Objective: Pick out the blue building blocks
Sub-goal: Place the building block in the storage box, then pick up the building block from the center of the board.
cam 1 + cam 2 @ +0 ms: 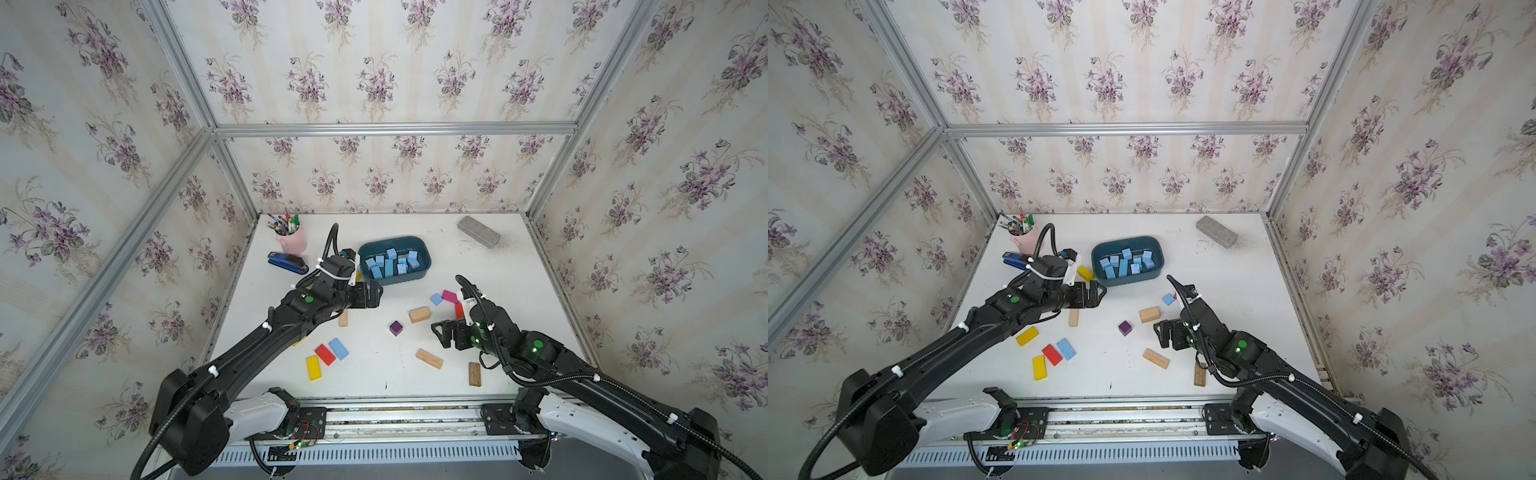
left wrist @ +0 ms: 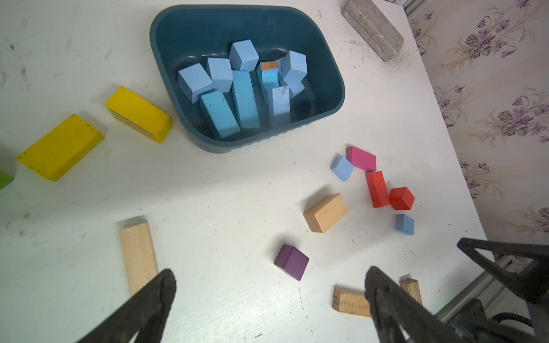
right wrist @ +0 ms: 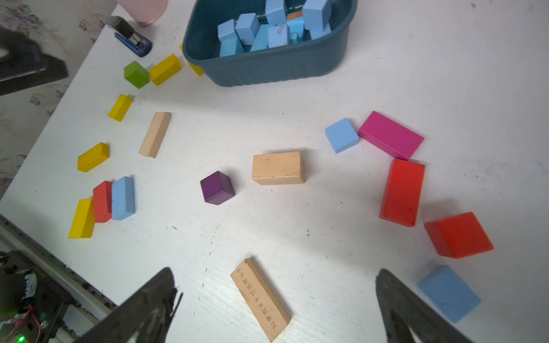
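Several blue building blocks (image 1: 390,262) (image 2: 243,89) lie piled in a dark teal bin (image 1: 392,240) (image 2: 252,142) at the table's back middle. A loose blue cube (image 1: 436,299) (image 3: 341,135) touches a pink block. An oblong blue block (image 1: 338,348) (image 3: 123,198) lies beside a red one at the front left. Another blue cube (image 2: 404,224) (image 3: 450,292) sits near a red cube. My left gripper (image 1: 376,293) (image 2: 270,274) hovers open and empty by the bin's near left corner. My right gripper (image 1: 438,330) (image 3: 276,274) is open and empty over an engraved wooden block.
A pink pen cup (image 1: 293,241) and a dark blue stapler (image 1: 287,262) stand at the back left, and a grey brick (image 1: 478,231) lies at the back right. A purple cube (image 1: 396,328), wooden blocks (image 1: 419,314), yellow blocks (image 1: 313,367) and red blocks (image 3: 401,193) are scattered about.
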Controlling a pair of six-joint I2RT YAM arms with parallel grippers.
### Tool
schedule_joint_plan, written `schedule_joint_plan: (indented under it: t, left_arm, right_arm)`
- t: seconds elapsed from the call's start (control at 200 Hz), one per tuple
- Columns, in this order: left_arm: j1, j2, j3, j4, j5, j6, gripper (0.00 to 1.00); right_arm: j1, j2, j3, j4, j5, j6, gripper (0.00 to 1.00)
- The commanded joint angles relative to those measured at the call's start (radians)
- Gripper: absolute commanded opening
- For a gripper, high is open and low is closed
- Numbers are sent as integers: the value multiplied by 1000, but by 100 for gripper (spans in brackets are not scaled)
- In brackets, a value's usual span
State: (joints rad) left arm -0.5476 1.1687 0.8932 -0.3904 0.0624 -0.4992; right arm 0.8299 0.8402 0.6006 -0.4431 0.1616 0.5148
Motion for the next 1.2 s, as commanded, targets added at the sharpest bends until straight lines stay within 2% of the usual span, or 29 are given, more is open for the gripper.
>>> schedule_joint_plan:
  t: [0.0, 0.17, 0.43, 0.515, 0.789, 0.869, 1.199]
  left_arm:
    - [2, -64, -47, 28, 13, -17, 99]
    - [2, -152, -110, 28, 38, -7, 99]
    - [2, -259, -189, 26, 80, 0, 99]
    - [2, -288, -208, 27, 82, -3, 99]
    - [2, -299, -218, 24, 89, 8, 99]
    - [2, -287, -217, 25, 90, 8, 99]
    - [2, -274, -220, 27, 92, 13, 99]
  right_arm:
    - [-3, 31, 20, -91, 107, 106, 100]
    - [-82, 90, 21, -163, 141, 199, 99]
    - [-215, 118, -30, -158, 161, 231, 97]
    - [-254, 136, -42, -149, 176, 248, 94]
    - [-262, 249, -28, -176, 259, 430, 88]
    - [-265, 288, -14, -192, 274, 482, 81]
    - [-267, 429, 6, -146, 245, 517, 71]
